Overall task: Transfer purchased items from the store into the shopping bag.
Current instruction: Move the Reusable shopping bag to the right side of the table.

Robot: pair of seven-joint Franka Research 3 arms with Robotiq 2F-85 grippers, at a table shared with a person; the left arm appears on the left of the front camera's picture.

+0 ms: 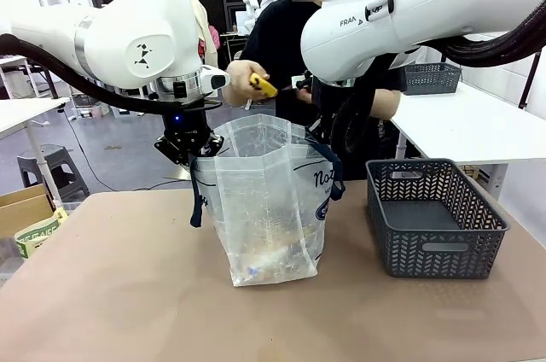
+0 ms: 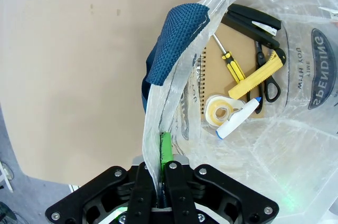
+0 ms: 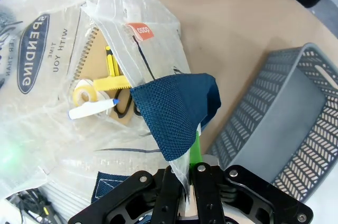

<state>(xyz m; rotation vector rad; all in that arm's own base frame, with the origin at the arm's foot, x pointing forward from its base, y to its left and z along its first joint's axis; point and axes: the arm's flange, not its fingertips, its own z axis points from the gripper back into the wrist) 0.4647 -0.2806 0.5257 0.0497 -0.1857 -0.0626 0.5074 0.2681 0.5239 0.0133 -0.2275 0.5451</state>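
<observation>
Now, your stock list:
1. Bag [image 1: 269,200]: upright mid surface [image 1: 128,294], mouth spread open betw. both arms.
2. L hand [image 2: 163,155]: clamped on bag rim, just below navy strap [image 2: 177,39].
3. R hand [image 3: 191,155]: clamped on opp. rim, under other strap [image 3: 174,113].
4. Items [image 1: 273,264] at bag bottom: notebook [image 2: 240,42], screwdriver [image 2: 232,65], tape [image 2: 218,112], scissors [image 2: 259,57], yellow cutter [image 2: 256,78], stapler [image 2: 253,20], white/blue pen [image 2: 237,118].
5. Person's hand [image 1: 241,82] w/ yellow item [image 1: 263,85], above bag mouth.
6. Grey basket [image 1: 435,217]: on surface, R of bag, apart.

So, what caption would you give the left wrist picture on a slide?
Left gripper shut on the shopping bag rim, holding it open over a notebook, screwdriver and tape roll inside.
</observation>
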